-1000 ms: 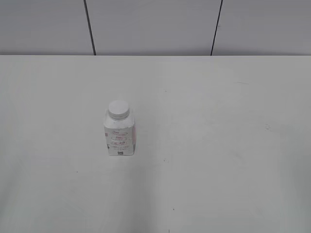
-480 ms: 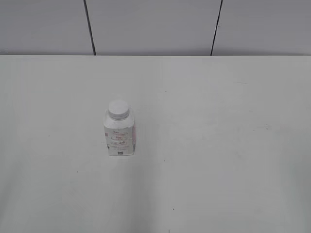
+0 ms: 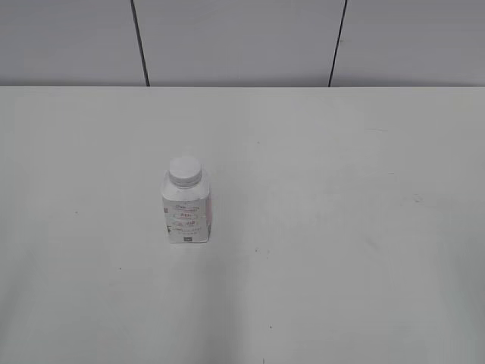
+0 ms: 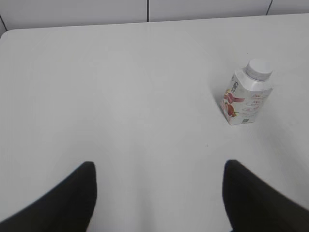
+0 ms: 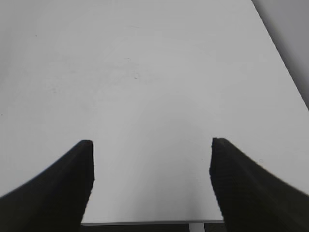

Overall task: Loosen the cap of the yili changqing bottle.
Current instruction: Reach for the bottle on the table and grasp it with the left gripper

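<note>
The yili changqing bottle (image 3: 186,209) is a small white squarish bottle with pink-red label print. It stands upright on the white table, left of centre in the exterior view. Its white cap (image 3: 185,171) sits on the neck. The left wrist view shows the bottle (image 4: 245,101) and cap (image 4: 259,69) at the upper right, far ahead of my left gripper (image 4: 159,166), which is open and empty. My right gripper (image 5: 152,142) is open and empty over bare table; the bottle is out of that view. Neither gripper shows in the exterior view.
The white table (image 3: 341,227) ends at a grey panelled wall (image 3: 242,42) at the back. The right wrist view shows the table's near edge (image 5: 145,223) below the jaws and its right edge (image 5: 282,63).
</note>
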{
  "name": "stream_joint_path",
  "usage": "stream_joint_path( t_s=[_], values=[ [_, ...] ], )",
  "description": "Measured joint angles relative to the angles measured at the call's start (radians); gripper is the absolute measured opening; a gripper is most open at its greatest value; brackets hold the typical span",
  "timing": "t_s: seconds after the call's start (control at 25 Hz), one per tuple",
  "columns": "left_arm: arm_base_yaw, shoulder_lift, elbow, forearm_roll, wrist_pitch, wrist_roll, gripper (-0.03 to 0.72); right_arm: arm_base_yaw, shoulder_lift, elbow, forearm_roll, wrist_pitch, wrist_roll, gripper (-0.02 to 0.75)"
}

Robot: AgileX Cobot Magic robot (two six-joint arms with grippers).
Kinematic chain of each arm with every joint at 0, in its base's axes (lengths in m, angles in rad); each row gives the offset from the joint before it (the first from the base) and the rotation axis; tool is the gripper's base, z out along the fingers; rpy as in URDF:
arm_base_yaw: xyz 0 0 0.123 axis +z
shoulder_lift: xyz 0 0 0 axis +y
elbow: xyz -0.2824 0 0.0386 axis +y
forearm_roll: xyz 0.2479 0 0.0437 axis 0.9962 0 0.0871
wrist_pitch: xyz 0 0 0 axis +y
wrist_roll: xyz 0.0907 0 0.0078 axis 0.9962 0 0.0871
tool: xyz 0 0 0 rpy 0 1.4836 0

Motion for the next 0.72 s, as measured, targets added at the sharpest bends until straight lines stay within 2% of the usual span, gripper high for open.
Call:
stream_joint_path(
  t_s=[0.36, 0.72],
  values=[
    [0.000, 0.000, -0.015, -0.003, -0.027, 0.000, 0.499, 0.000, 0.000, 0.000, 0.000, 0.000, 0.000, 0.587],
    [0.000, 0.024, -0.033, 0.028, -0.446, 0.000, 0.499, 0.000, 0.000, 0.000, 0.000, 0.000, 0.000, 0.587]
  ],
)
